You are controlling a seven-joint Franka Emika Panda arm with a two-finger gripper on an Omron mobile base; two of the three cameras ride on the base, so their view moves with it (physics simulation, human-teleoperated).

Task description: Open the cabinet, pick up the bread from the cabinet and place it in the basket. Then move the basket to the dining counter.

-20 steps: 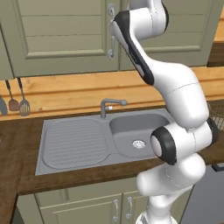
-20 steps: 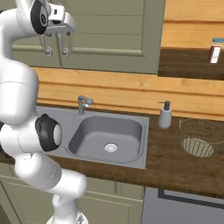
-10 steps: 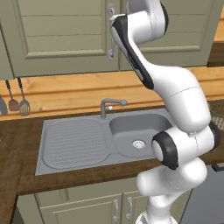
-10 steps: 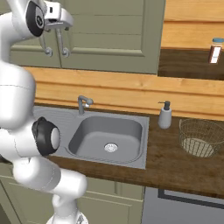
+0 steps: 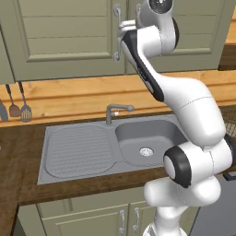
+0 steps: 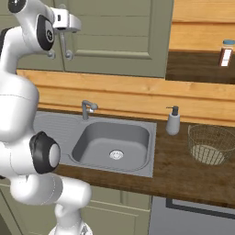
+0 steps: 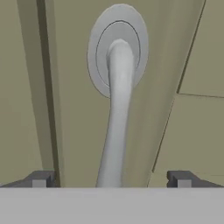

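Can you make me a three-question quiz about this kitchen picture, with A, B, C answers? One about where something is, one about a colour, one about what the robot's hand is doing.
1. Where is the wire basket?
A. inside the sink
B. on the worktop to the right of the soap bottle
C. hanging on the wall

2. What colour are the doors of the cabinet?
A. sage green
B. red
C. blue

3. How is the gripper at the cabinet handle?
A. shut tight on a spoon
B. open, one finger on each side of the handle
C. holding the basket

Answers:
1 B, the basket stands on the dark worktop just right of the soap bottle.
2 A, both doors are pale green.
3 B, the hand view has the silver bar running between the two parted fingertips.
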